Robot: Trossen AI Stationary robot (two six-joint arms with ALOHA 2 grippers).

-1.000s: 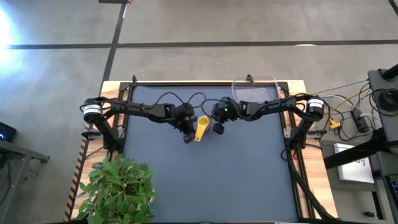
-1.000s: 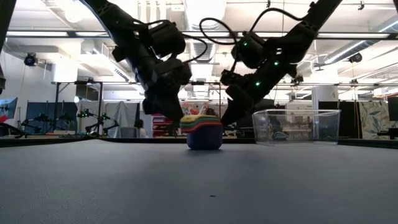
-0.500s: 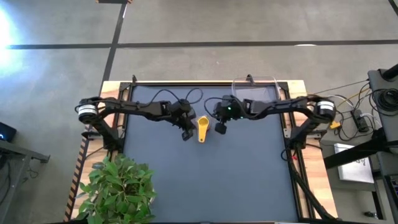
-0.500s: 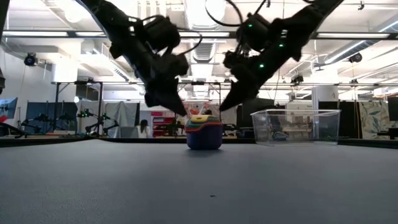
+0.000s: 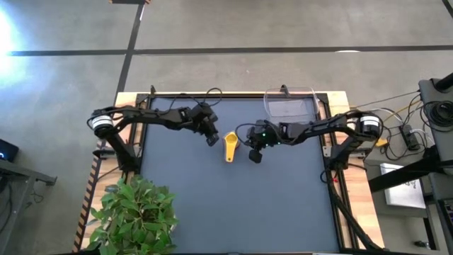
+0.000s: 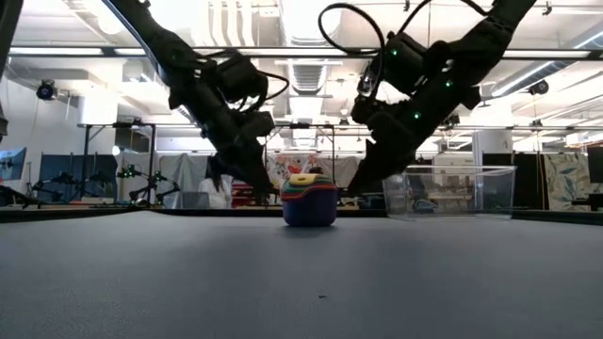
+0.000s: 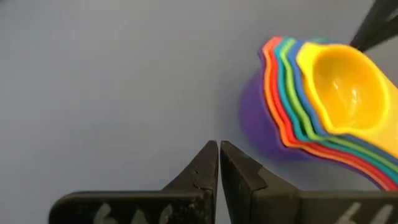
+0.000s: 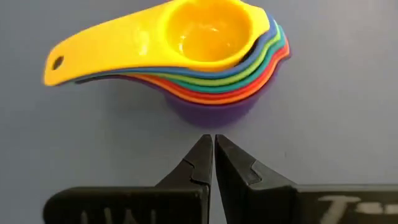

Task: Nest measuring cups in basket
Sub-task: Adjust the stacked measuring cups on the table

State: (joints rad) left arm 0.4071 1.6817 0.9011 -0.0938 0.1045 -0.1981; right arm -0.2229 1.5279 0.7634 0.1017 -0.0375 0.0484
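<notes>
The measuring cups [image 5: 230,144] stand nested in one stack on the dark table mat, purple outermost at the bottom and yellow on top [image 8: 208,28], their handles fanned toward the near edge. My left gripper [image 5: 211,138] hovers shut just left of the stack [image 7: 317,106], and my right gripper [image 5: 255,153] hovers shut just right of it. In the low view the stack [image 6: 309,200] sits between both tilted grippers, neither touching it. The clear basket [image 5: 268,103] rests on the table's far right part, holding no cups.
A potted green plant [image 5: 134,211] stands at the near left corner. Cables lie beyond the right edge [image 5: 396,131]. The basket's wall [image 6: 448,191] stands right of the stack, behind my right arm. Bare mat stretches toward the near edge [image 5: 233,205].
Both grippers have drawn away from the stack: the left one moved toward the far edge, the right one moved toward the near edge and slightly right. The yellow cup's handle has swung from slanting near-left to pointing straight at the near edge.
</notes>
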